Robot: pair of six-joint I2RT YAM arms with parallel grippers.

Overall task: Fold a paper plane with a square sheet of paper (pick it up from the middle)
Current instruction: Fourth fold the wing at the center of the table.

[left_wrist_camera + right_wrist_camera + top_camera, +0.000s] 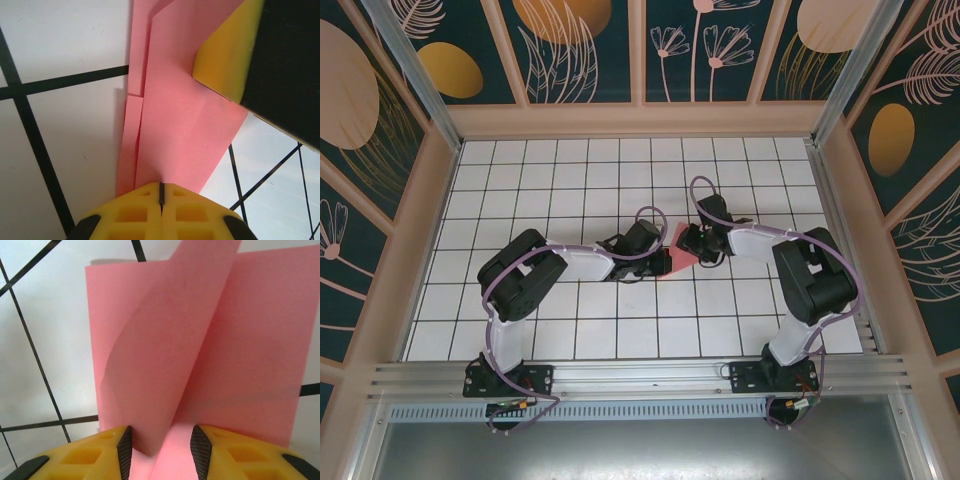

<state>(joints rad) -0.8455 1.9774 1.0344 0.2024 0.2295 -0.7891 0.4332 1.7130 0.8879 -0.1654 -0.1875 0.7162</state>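
The square sheet of paper [680, 252], pink-red and partly folded, lies between my two grippers in the middle of the tiled table. My left gripper [660, 260] reaches it from the left. In the left wrist view the left gripper [161, 192] has its yellow fingers pressed together, and the creased paper [180, 125] runs into their seam. My right gripper [695, 245] meets the sheet from the right. In the right wrist view the right gripper [161, 445] has its jaws apart, and a raised flap of the paper [150, 365] stands between the pads. One right finger [225, 55] overlaps the sheet's far end.
White grid-tiled table [570, 180] with wooden walls on three sides and a metal rail [640, 378] at the near edge. Both arms bend inward over the table's centre.
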